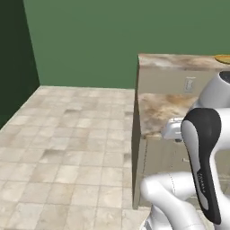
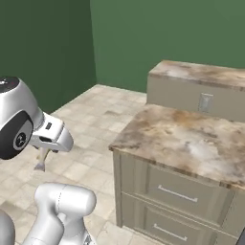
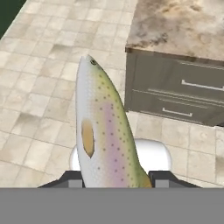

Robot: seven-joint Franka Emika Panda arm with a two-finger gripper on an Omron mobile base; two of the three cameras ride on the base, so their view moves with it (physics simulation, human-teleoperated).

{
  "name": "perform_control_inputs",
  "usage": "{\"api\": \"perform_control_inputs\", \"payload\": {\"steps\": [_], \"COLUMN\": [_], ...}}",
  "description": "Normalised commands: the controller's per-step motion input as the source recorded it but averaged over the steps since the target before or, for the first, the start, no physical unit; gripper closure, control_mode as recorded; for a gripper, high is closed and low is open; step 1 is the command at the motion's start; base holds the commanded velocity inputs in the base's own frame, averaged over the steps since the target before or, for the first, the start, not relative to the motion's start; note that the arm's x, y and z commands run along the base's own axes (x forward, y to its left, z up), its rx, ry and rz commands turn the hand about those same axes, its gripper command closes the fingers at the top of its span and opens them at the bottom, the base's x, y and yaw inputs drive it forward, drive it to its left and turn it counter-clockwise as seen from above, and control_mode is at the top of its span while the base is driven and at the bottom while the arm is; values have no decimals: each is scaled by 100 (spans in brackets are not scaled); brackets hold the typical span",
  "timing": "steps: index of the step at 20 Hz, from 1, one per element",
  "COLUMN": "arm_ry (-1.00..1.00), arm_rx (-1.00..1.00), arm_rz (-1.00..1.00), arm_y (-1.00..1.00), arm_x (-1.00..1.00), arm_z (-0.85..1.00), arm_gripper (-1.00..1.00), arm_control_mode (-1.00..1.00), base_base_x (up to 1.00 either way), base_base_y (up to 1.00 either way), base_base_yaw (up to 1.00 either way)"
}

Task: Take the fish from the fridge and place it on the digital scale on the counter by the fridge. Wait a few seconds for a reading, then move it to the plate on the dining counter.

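While the fish [image 3: 103, 131] is held between the fingertips of the gripper [image 3: 114, 177], jaws part closed on its body, it hangs above the tiled floor [image 3: 39, 87], well short of any surface. The grip is best kept steady during the carry, judged to be toward the plate [image 1: 223, 59] on the dining counter [image 1: 179, 61]. The lower counter [image 2: 186, 136] with its drawers [image 2: 174, 194] lies between and should be cleared from above.
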Motion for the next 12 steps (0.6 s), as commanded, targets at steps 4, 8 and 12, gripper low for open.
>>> {"api": "perform_control_inputs", "payload": {"steps": [4,8,12], "arm_ry": [0,0,0], "arm_rx": [0,0,0], "arm_rz": [0,0,0], "arm_y": [0,0,0], "arm_x": [0,0,0], "arm_z": [0,0,0], "arm_gripper": [100,100,100], "arm_control_mode": [100,100,100], "base_base_x": [79,83,79], "base_base_y": [84,74,70], "base_base_yaw": [-62,-67,-69]}}
